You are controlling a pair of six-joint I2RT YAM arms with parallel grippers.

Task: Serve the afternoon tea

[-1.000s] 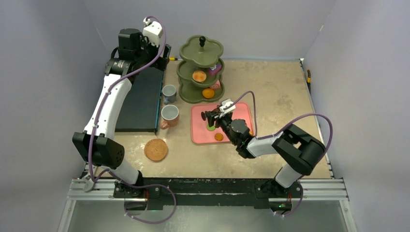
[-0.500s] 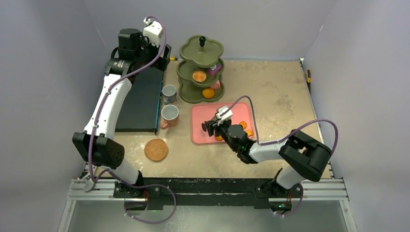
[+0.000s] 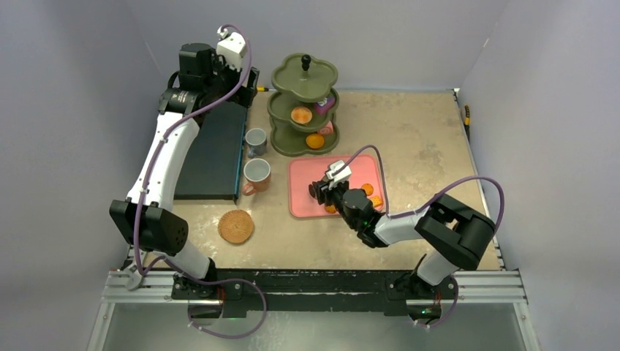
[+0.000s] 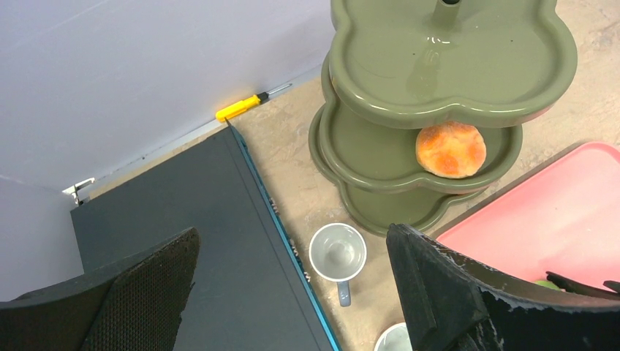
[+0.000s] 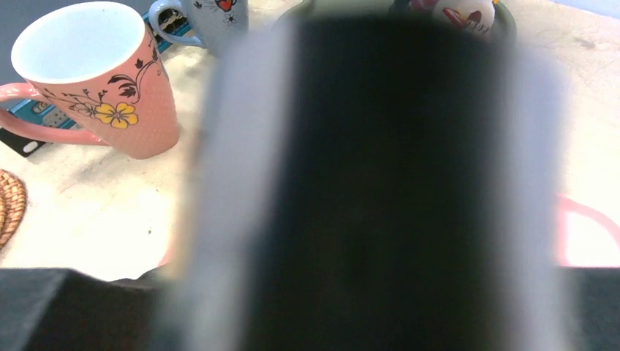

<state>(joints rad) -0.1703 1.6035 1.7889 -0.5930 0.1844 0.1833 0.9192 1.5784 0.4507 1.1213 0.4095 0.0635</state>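
Observation:
A small grey mug (image 3: pixel 255 140) and a larger orange mug (image 3: pixel 256 174) stand left of the pink tray (image 3: pixel 301 208). Both show in the right wrist view, grey (image 5: pixel 212 18) and orange (image 5: pixel 95 73). Orange rounds (image 3: pixel 367 189) lie on the tray. An orange bun (image 3: pixel 301 115) sits on the green tiered stand (image 3: pixel 305 77), and also shows in the left wrist view (image 4: pixel 451 149). My right gripper (image 3: pixel 319 191) is low over the tray, shut on black tongs (image 5: pixel 395 183) that fill its view. A bit of green (image 4: pixel 545 284) shows by the tong tips. My left gripper (image 3: pixel 245 77) is open and empty, high above the grey mug (image 4: pixel 337 253).
A black slab with a blue edge (image 3: pixel 216 150) lies at the left under my left arm. A woven coaster (image 3: pixel 235 226) lies near the front left. More sweets, orange (image 3: pixel 315 141) and pink (image 3: pixel 325 129), sit on the stand's lowest tier.
My right gripper has dropped and pulled back toward the tray's near edge. The green round under it no longer shows from above. The left arm has not moved.

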